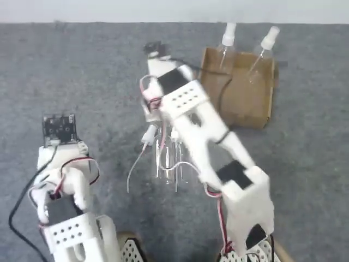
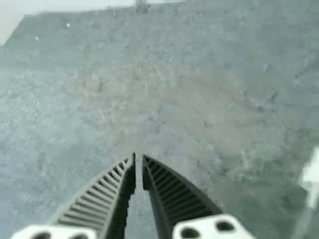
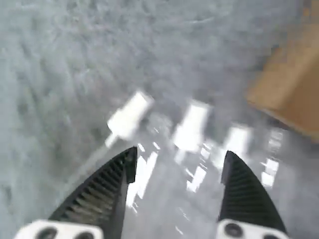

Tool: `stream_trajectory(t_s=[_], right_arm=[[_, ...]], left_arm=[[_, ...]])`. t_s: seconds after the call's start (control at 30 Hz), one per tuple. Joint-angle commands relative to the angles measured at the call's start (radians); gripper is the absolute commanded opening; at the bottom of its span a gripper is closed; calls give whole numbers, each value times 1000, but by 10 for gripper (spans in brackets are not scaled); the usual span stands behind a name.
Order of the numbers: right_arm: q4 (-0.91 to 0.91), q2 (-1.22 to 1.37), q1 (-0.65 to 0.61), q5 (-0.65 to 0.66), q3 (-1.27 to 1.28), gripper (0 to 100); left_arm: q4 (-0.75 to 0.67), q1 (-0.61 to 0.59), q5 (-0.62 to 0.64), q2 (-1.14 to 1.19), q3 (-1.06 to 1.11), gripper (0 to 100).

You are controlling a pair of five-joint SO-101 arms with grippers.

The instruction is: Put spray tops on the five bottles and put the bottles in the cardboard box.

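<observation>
- Jaws on the right tool (image 3: 179, 157) stand wide apart and hold nothing, over three clear bottles (image 1: 169, 158) clustered mid-frame in the high view.
- The left tool (image 2: 138, 158) is almost closed and empty, above the bare desk (image 2: 209, 99).
- The bottles look light, stiff, slick and probably apt to roll, so gripping across their sides seems safest.
- The cardboard box (image 1: 248, 109), upper right, holds two capped bottles (image 1: 225, 46); its near half looks free.

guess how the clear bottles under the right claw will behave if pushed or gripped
The clear bottles look empty, long and narrow, so probably light and apt to roll if nudged. Their glossy walls may slip in the open right claw. Standing close together, one pushed would likely knock its neighbours.
</observation>
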Motion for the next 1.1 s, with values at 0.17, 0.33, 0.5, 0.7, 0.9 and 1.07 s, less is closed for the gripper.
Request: stream_trajectory(t_s=[0.17, 0.33, 0.5, 0.7, 0.9, 1.07], right_arm=[[174, -340, 222, 313, 35, 217], [168, -487, 303, 446, 307, 219], [-104, -650, 349, 477, 710, 219], [-521, -760, 328, 470, 1129, 219], [-684, -696, 332, 413, 1227, 220], [-691, -631, 328, 407, 1226, 220]], left_arm=[[239, 273, -6, 473, -427, 43], [235, 399, -9, 706, -550, 154], [137, 496, -6, 934, -638, 165], [61, 528, 15, 1186, -766, 167], [40, 532, 35, 1355, -871, 167], [37, 532, 37, 1428, -909, 167]])
